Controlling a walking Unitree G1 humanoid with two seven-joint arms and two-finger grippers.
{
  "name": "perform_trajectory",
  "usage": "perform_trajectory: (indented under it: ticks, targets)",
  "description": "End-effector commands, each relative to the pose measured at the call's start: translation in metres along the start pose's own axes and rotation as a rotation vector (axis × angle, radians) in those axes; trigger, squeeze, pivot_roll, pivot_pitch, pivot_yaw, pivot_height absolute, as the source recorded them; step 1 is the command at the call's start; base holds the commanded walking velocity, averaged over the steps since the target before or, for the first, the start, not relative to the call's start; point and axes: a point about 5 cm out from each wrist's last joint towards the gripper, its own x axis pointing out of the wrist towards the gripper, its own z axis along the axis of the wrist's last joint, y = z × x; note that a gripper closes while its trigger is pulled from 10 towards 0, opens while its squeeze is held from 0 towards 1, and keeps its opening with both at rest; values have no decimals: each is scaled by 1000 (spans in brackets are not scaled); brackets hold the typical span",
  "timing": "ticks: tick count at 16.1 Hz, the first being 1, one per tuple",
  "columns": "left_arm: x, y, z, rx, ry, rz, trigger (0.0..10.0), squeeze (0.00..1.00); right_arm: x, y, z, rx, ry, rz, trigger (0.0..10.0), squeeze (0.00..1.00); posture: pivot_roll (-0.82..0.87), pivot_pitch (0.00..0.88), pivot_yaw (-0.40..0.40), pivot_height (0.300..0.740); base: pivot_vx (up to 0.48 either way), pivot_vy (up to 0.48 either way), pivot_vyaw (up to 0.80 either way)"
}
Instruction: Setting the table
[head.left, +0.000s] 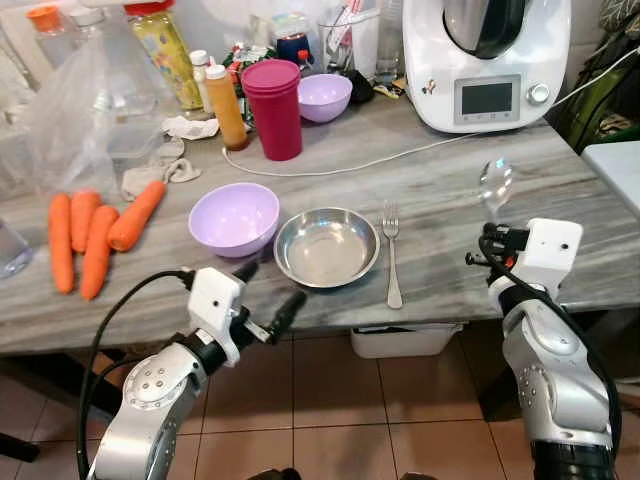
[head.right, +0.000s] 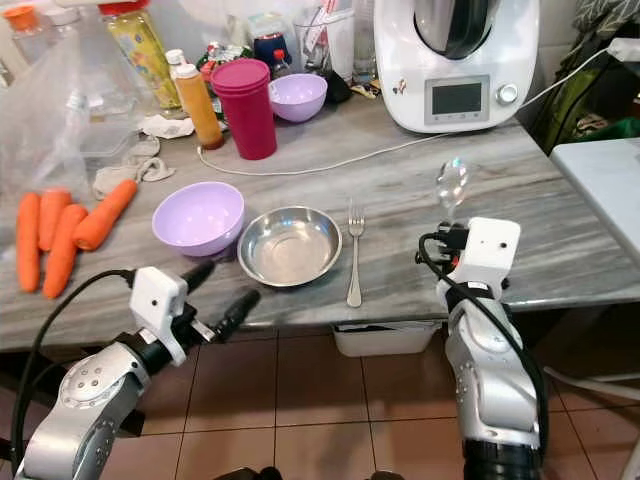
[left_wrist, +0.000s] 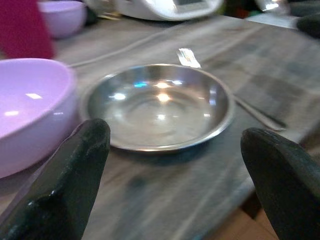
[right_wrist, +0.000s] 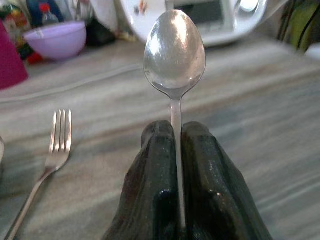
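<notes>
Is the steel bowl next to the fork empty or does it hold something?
Empty. The steel bowl shows only bare, shiny metal inside, beside the fork.

Right gripper (head.right: 443, 240) is up over the grey table (head.right: 560, 210) with a spoon (head.right: 451, 187) sticking up past its fingertips, bowl end on top. The fork (head.right: 354, 252) is lying off to the left of those fingers, and the steel bowl (head.right: 290, 245) is just past it. Left gripper (head.right: 222, 292) has its fingers spread apart at the table edge, tips pointing at the lilac bowl (head.right: 198, 217) and the steel one.
</notes>
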Motion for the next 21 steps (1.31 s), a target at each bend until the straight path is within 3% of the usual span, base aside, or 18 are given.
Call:
perform_trajectory:
  ticks: [1,6,10,11,18,21]
  targets:
    - [-3,-3,2,13,10,-68,10000,0,6,0,-1,25,32,35,10000,0,-223,100,88,740,0,0,0]
    - [-12,-1,-3,7,27,-128,10000,0,16,17,-21,89,158,161,10000,0,-212,105,81,740,0,0,0]
    - [-14,0,-9,-5,29,-144,10000,0,19,28,-26,103,186,231,10000,0,-209,107,77,740,0,0,0]
    - [-14,-1,-9,-7,28,-143,10000,0,20,29,-27,103,191,238,10000,1000,-208,107,77,740,0,0,0]
    - [-13,-6,-18,-19,32,-142,10000,0,23,25,-29,97,191,236,10000,1000,-209,110,80,740,0,0,0]
    - [-8,-2,-16,-3,5,-106,10000,0,18,35,-8,64,83,279,10000,1000,-205,107,76,740,0,0,0]
